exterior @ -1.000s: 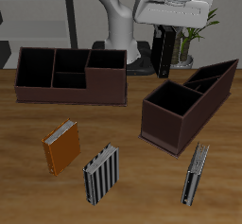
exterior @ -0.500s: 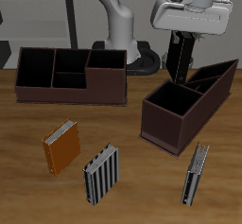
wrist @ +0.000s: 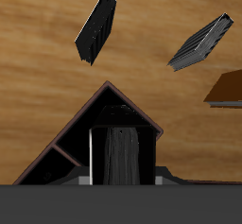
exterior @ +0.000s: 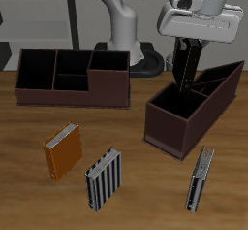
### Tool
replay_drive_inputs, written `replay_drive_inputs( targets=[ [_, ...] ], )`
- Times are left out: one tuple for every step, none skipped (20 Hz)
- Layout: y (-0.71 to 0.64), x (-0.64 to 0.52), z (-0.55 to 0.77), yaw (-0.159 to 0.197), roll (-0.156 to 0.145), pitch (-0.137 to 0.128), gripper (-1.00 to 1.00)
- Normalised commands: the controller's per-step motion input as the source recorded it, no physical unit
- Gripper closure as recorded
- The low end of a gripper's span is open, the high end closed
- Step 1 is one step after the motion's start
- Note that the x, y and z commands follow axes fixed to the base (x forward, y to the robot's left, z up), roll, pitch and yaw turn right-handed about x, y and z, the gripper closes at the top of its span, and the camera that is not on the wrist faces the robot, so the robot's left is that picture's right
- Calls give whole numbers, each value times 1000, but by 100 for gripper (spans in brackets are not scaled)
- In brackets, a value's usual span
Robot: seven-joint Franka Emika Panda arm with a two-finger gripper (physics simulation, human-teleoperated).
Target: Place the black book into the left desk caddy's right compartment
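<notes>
Office-like simulated room: wooden desk (exterior: pixel 126 190), caddies, shelving (exterior: pixel 44 25), plant (exterior: pixel 199 42).

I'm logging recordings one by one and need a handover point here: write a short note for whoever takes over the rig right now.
Tool: shut on the black book, held upright in the air.
Right desk caddy: on the table; the book hangs above it, over the right compartment, seen in the wrist view directly below the book.
Done: book picked up and carried over the caddy.
Left: lower it into the right compartment, open the tool, pull away.
</notes>
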Motion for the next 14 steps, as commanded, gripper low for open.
replay_drive_inputs(
  targets=[
    [-17,-46,-2,0,0,0,100],
    [-302,170,-276,-82,-27,19,100],
    [2,-29,1,0,0,0,100],
    [-52,77,-161,-43,-13,16,100],
    [41,58,-139,-9,44,28,100],
    [19,69,-218,-10,4,21,100],
    [43,65,-248,-23,-1,34,100],
    [100,88,-226,-26,43,28,100],
    [94,46,-194,1,19,25,100],
    [152,-53,-160,-14,22,18,100],
    [44,-5,-91,-18,12,8,100],
    [79,63,-163,-21,54,21,100],
    [21,34,-136,-6,-14,9,100],
    [91,73,-186,-20,45,35,100]
  ],
)
